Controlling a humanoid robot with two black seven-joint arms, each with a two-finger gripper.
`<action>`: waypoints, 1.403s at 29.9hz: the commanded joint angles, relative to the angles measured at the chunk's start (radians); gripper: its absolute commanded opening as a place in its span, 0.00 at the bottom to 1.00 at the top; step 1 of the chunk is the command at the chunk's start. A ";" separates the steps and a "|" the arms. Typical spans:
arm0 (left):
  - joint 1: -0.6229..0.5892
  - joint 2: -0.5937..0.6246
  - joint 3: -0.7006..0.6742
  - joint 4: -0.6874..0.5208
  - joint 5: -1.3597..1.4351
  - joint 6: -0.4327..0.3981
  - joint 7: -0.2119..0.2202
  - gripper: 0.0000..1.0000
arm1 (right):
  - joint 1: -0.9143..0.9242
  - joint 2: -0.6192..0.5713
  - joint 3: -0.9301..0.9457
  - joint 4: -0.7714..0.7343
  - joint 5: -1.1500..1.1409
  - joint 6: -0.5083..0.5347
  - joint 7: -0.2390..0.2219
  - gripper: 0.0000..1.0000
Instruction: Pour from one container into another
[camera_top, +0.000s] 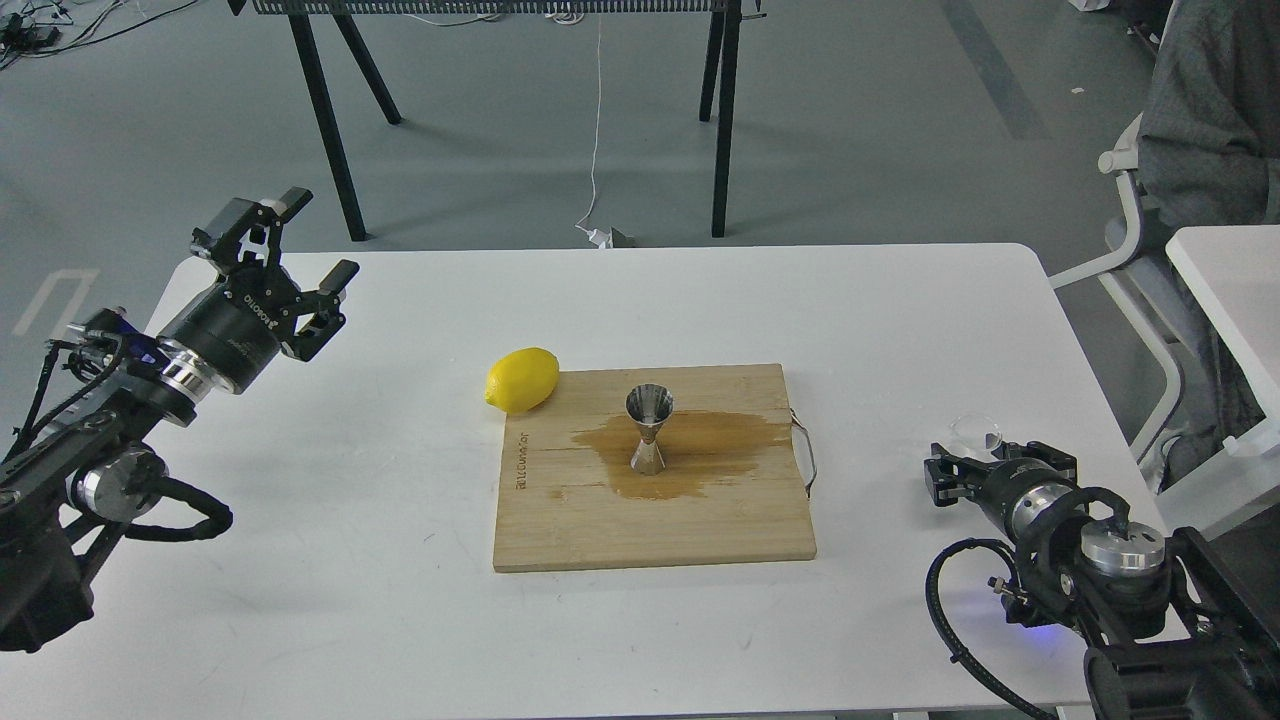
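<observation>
The steel jigger (649, 428) stands upright on the wooden cutting board (560, 520), in the middle of a brown wet stain (720, 445). The small clear cup (977, 432) is at the tip of my right gripper (972, 452), low over the table's right side and well right of the board. The gripper appears shut on the cup, though its fingers are dark and partly hidden by the wrist. My left gripper (314, 236) hangs open and empty above the table's left end, far from the board.
A yellow lemon (522, 380) lies at the board's far left corner, touching its edge. A metal handle (806, 455) sticks out of the board's right side. A chair (1135, 230) and a second white table (1235, 290) stand to the right.
</observation>
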 joint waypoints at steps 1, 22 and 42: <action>0.000 0.000 0.000 0.000 -0.001 0.000 0.000 0.93 | -0.005 -0.002 0.008 0.011 0.004 -0.001 0.000 0.99; 0.000 -0.006 0.001 0.022 -0.001 0.000 0.000 0.93 | -0.257 -0.145 0.051 0.478 0.007 -0.165 -0.006 0.99; 0.008 0.000 -0.003 0.029 -0.019 0.000 0.000 0.94 | 0.184 -0.217 -0.031 -0.008 -0.044 0.812 -0.262 1.00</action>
